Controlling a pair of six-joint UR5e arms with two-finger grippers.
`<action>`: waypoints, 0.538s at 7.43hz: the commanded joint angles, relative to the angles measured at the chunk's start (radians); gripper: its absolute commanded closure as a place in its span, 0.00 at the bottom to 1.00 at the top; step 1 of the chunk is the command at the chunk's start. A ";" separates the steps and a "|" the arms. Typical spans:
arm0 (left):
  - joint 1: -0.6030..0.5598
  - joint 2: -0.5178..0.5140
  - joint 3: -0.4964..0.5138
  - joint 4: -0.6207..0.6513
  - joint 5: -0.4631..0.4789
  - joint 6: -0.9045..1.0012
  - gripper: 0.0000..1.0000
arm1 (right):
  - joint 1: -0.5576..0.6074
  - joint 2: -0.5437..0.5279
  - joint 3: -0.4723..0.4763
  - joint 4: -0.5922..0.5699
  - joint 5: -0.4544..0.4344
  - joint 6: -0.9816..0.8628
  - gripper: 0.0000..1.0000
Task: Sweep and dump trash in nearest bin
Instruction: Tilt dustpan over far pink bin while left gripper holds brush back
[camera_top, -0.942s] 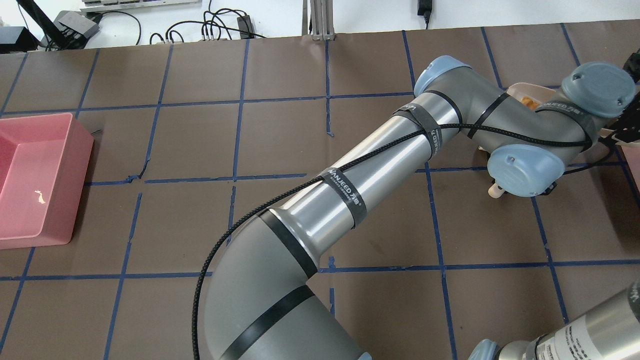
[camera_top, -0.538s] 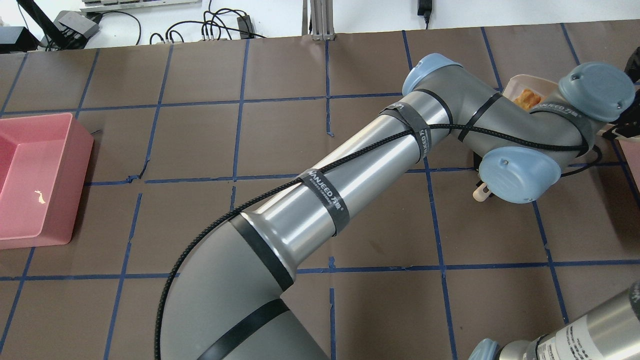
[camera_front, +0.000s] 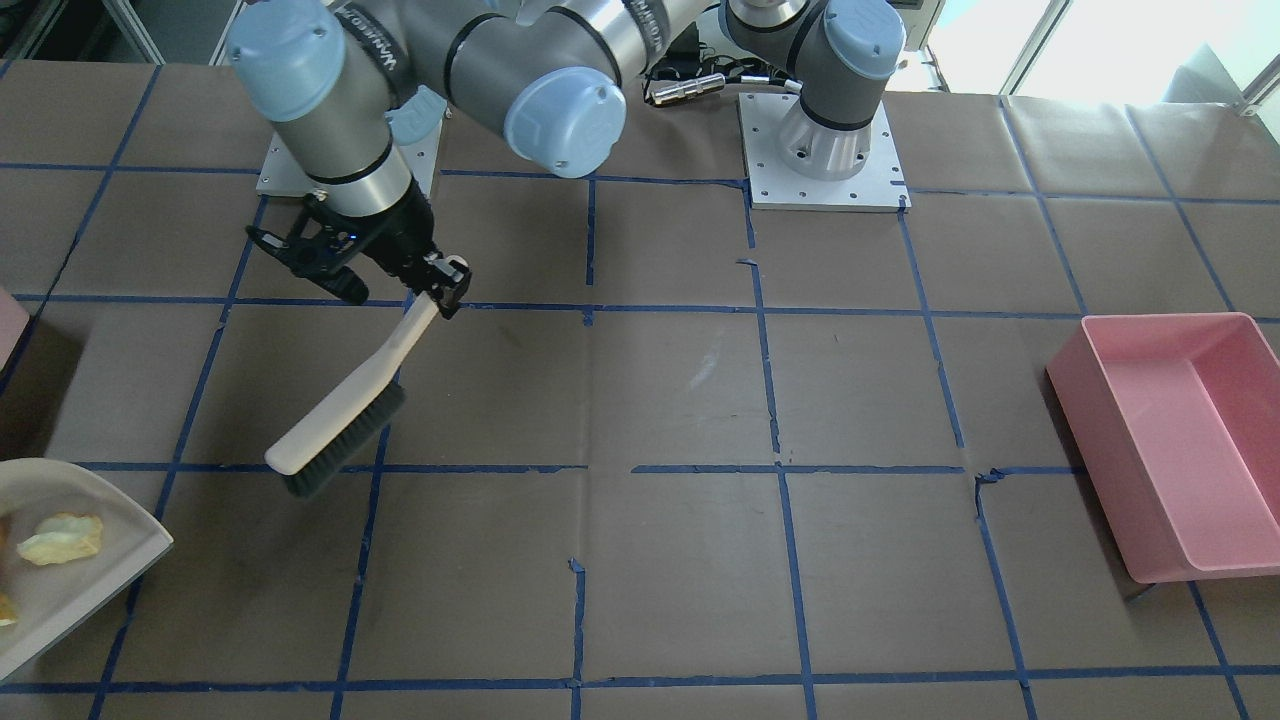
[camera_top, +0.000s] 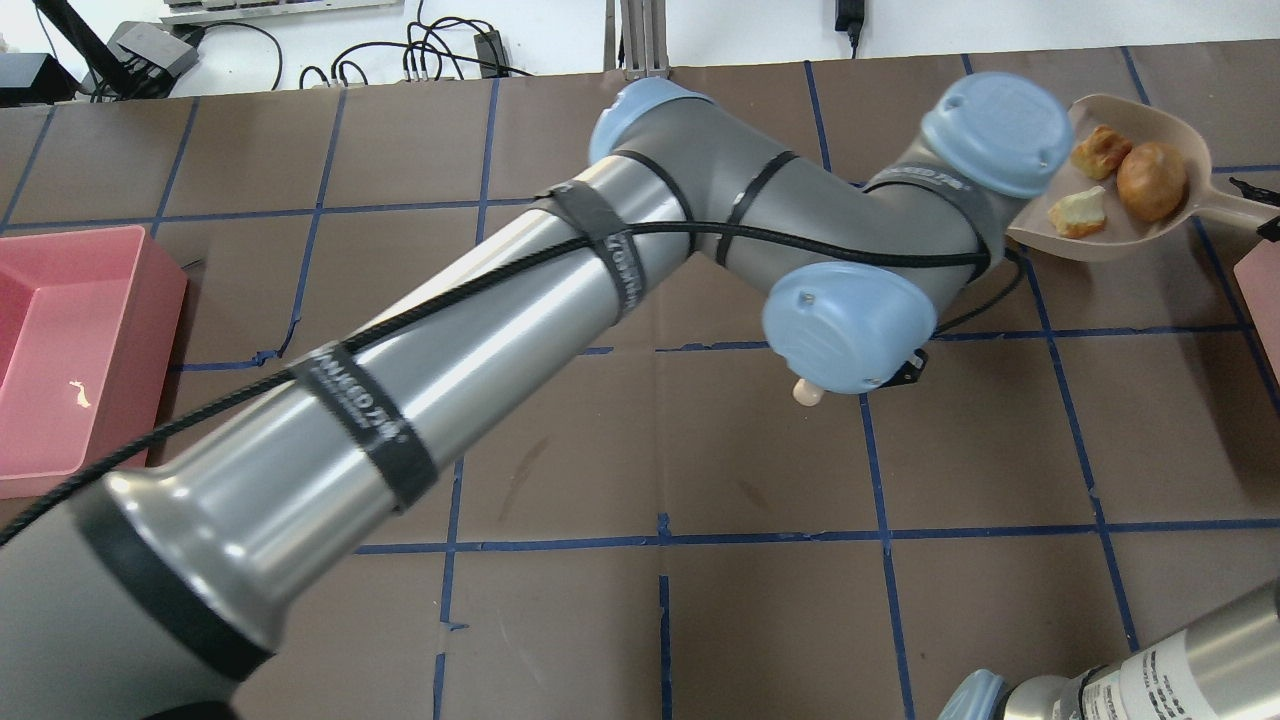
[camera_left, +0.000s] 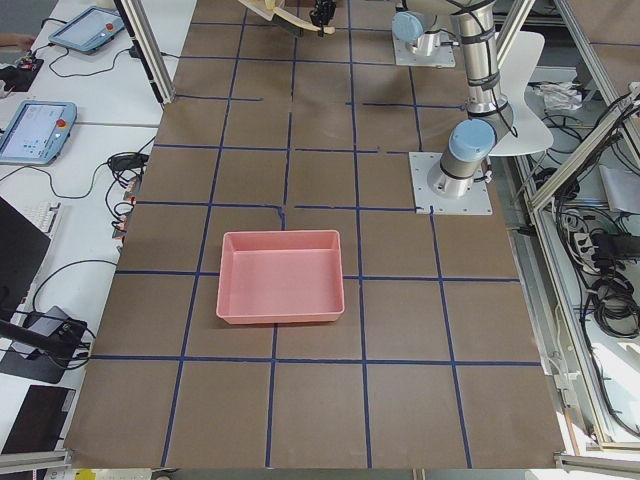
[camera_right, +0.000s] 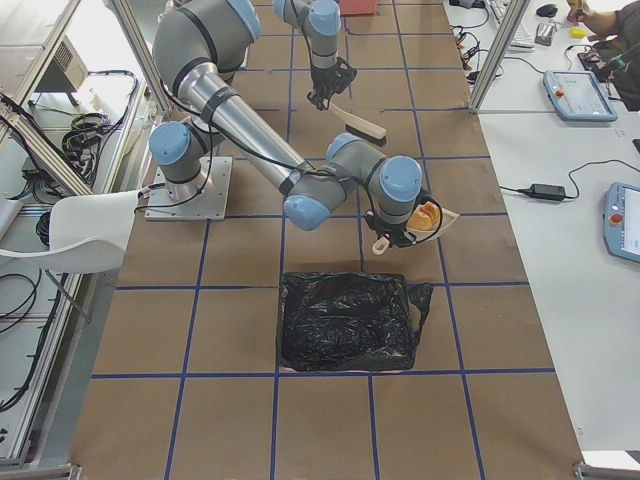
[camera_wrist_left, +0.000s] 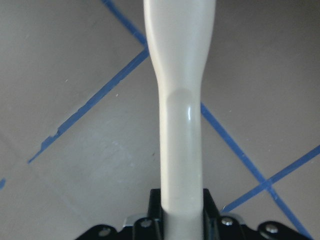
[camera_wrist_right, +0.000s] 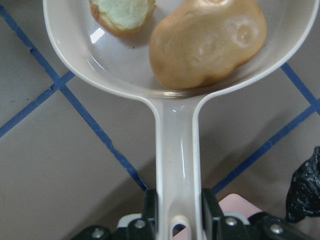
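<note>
taped brown surface (camera_top: 760, 450): right tool (camera_wrist_right: 179, 202) clamps the dustpan (camera_wrist_right: 70, 55), left tool (camera_wrist_left: 181, 205) the brush (camera_front: 335, 430); best keep the dustpan level until over the bin (camera_top: 1265, 300) beside it.

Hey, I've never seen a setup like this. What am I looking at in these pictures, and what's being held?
These are two robot arms bolted to a brown table with blue tape lines. Cameras look from above, from the front, from both table ends, and from each wrist. The left gripper clamps a hand brush. The right gripper clamps a dustpan carrying one potato-like lump and two rough pale chunks. A pink tub and a black-bagged bin sit on the table.
</note>
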 joint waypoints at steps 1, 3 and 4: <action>0.118 0.175 -0.272 0.054 -0.010 -0.104 0.98 | -0.079 -0.053 -0.002 0.030 0.002 0.014 0.86; 0.151 0.236 -0.424 0.068 -0.059 -0.193 0.98 | -0.197 -0.113 -0.002 0.041 0.000 0.012 0.87; 0.155 0.257 -0.466 0.074 -0.066 -0.200 0.98 | -0.254 -0.145 -0.005 0.062 0.011 0.011 0.88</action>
